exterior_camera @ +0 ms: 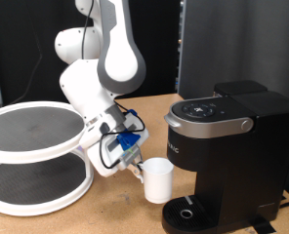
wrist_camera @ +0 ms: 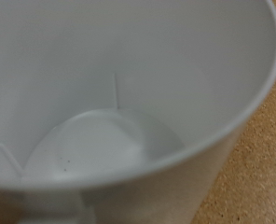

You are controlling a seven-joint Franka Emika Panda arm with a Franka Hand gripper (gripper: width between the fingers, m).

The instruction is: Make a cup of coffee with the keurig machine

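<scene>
The keurig machine fills the exterior view's right side, black and boxy, its silver-rimmed top closed and its round drip tray at the base. At about nine o'clock from it stands a white two-tier round rack with dark mesh shelves, resting on the wooden table. A dark panel rises behind the machine.

The white arm comes down from the top centre, folds at the elbow and reaches toward four o'clock, its wrist tilted low between rack and machine. The gripper sits at the cup's nine o'clock, touching its side; blue and black wiring clusters just above it.

The cup is white and upright, just left of the drip tray and still short of the machine's front, at roughly seven o'clock from the lid. The fingers are hidden where they meet the cup, so I cannot tell how wide they stand.

The wrist view looks straight down into the cup, empty and white inside, with table showing beside its rim.
</scene>
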